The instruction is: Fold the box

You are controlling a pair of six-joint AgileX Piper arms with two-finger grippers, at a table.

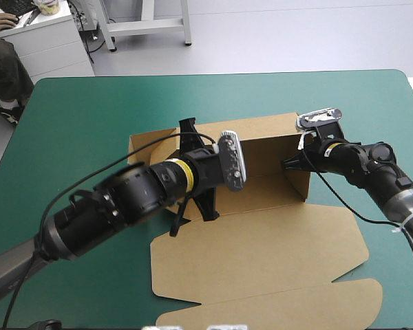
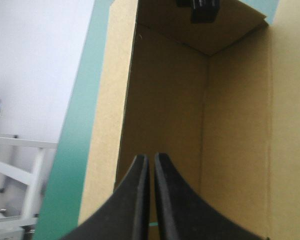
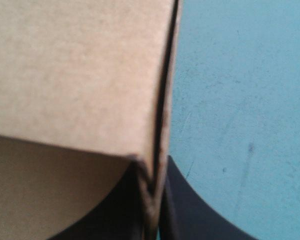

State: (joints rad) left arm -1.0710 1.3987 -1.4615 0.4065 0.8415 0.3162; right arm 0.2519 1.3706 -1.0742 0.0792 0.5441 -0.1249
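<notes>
clamped end wall could spring back or drag the tray

the box [image 1: 261, 234] sits mid-worktop as a half-made tray. its back wall [image 1: 261, 141] and right end wall [image 1: 303, 184] are raised, and the lid [image 1: 261, 265] lies flat toward the near edge. the right tool [image 3: 154, 169] is clenched on the top of that end wall, with the board pinched between its black fingers. a dark seam beside the board suggests a second layer is folded over there. the left tool [image 2: 150, 157] points along the tray's inside from the other end. its fingers are pressed to a thin slit and no board shows between them. the teal-green worktop [image 1: 89, 117] is bare around the box.

the main risk, as i judge it, is the end wall. if the fold is not fully tucked, letting go would let it spring open. a sideways pull while clamped could skid the light tray across the cover or crease the board at the corner. the left tool is close to the back wall, so a careless push could bow that wall outward or flatten it. it could also shove the box against the right tool's grip and tear the pinched edge.
</notes>
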